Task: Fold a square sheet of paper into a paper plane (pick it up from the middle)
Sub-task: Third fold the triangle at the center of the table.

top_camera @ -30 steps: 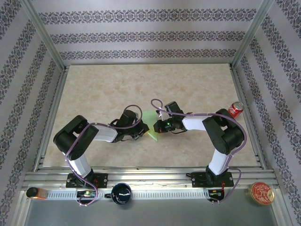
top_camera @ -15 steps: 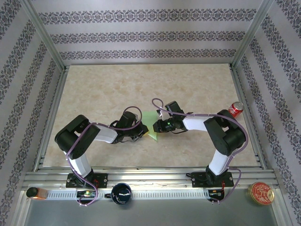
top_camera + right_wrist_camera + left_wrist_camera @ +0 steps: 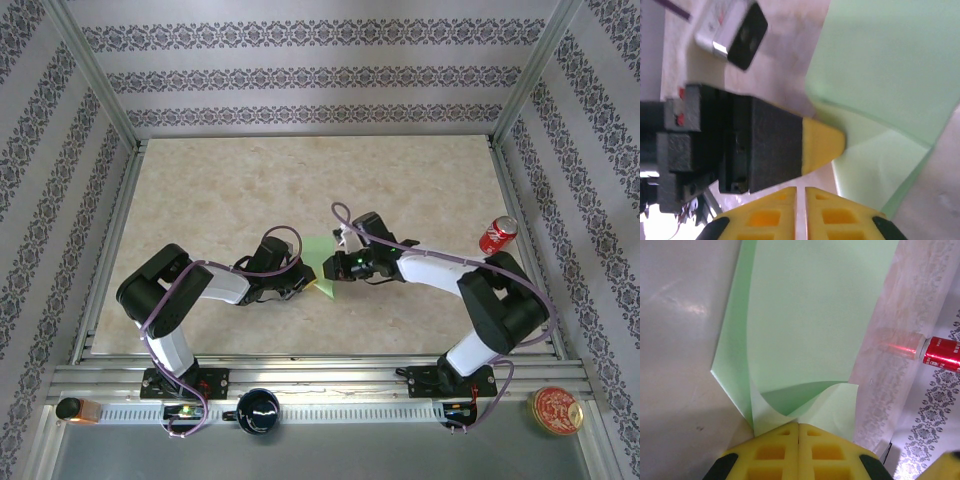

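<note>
Seen from above, a dark mug [image 3: 258,410] sits on the rail at the near edge, just right of the left arm's base. That arm reaches right across the marbled worktop [image 3: 250,190] to the middle, where the left hand [image 3: 297,278] meets the light-green sheet of paper [image 3: 319,255]. In the left wrist view its yellow fingertips are pressed together on the near edge of the sheet. Just beyond the grip one layer curls up into a small arch, and a second layer shows along the left side. The sheet lies mid-worktop between the two hands, partly folded, and its near end comes to a point. Just to its right is the right hand [image 3: 336,268], raised above the sheet's right edge. In the right wrist view the yellow pads of this hand are drawn nearly together, with only a thin slit between them. Whether any paper sits in that slit cannot be told. The same view shows one black, yellow-tipped finger [image 3: 822,142] of the left hand resting against the sheet's folded edge. Well to the right, near the worktop's right rail, a red drinks can [image 3: 497,234] stands upright. A round red tin [image 3: 555,411] rests at the near right corner, off the worktop.
</note>
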